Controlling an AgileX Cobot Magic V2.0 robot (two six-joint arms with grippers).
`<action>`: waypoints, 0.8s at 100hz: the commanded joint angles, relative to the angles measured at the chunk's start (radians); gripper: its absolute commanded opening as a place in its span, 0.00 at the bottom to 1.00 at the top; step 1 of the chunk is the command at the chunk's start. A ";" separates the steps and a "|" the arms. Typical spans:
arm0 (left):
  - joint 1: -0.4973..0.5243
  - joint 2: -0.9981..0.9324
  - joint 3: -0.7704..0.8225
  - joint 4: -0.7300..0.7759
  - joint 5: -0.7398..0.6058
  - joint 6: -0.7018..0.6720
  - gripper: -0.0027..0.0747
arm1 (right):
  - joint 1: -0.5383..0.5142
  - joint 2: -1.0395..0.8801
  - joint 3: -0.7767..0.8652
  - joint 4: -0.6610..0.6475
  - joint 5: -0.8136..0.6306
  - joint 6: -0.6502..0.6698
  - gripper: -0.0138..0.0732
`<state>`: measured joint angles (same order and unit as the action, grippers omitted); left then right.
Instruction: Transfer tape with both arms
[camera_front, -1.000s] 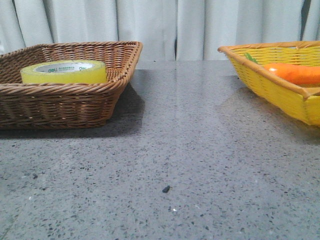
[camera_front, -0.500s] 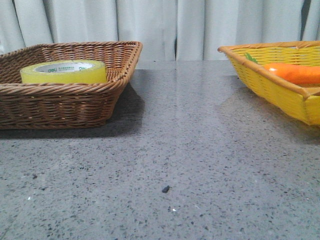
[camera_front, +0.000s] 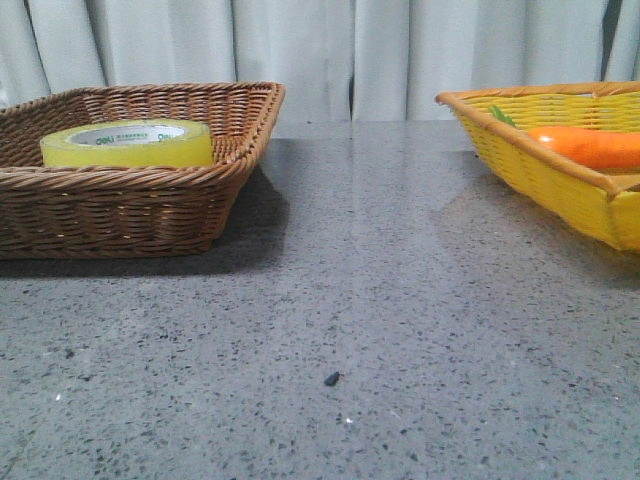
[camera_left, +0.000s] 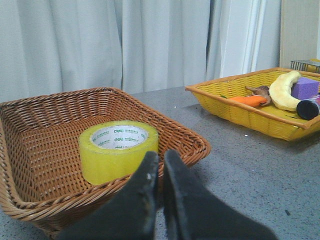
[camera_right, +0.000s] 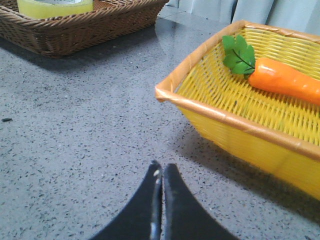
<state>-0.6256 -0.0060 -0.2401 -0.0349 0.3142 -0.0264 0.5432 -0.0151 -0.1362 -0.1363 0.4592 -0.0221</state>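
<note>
tape (camera_front: 127, 143) flat in brown basket (camera_front: 120, 215) | left end effector (camera_left: 160, 162) closed — empty | right end effector (camera_right: 161, 175) closed — empty

A grey speckled counter (camera_front: 400, 300) carries two baskets. The brown wicker basket (camera_front: 130, 215) sits well apart from the yellow basket (camera_front: 560, 190). A small dark speck (camera_front: 331, 379) lies nearer the camera than the brown basket.
</note>
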 joint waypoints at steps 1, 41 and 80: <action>-0.001 -0.028 -0.025 -0.011 -0.080 -0.010 0.01 | -0.002 -0.015 -0.024 -0.014 -0.085 -0.003 0.08; 0.164 -0.028 0.111 0.035 -0.186 -0.064 0.01 | -0.002 -0.015 -0.024 -0.014 -0.085 -0.003 0.08; 0.508 -0.028 0.251 -0.010 -0.119 -0.064 0.01 | -0.002 -0.015 -0.024 -0.014 -0.085 -0.003 0.08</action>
<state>-0.1650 -0.0060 0.0020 -0.0381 0.2239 -0.0801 0.5432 -0.0151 -0.1362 -0.1363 0.4592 -0.0216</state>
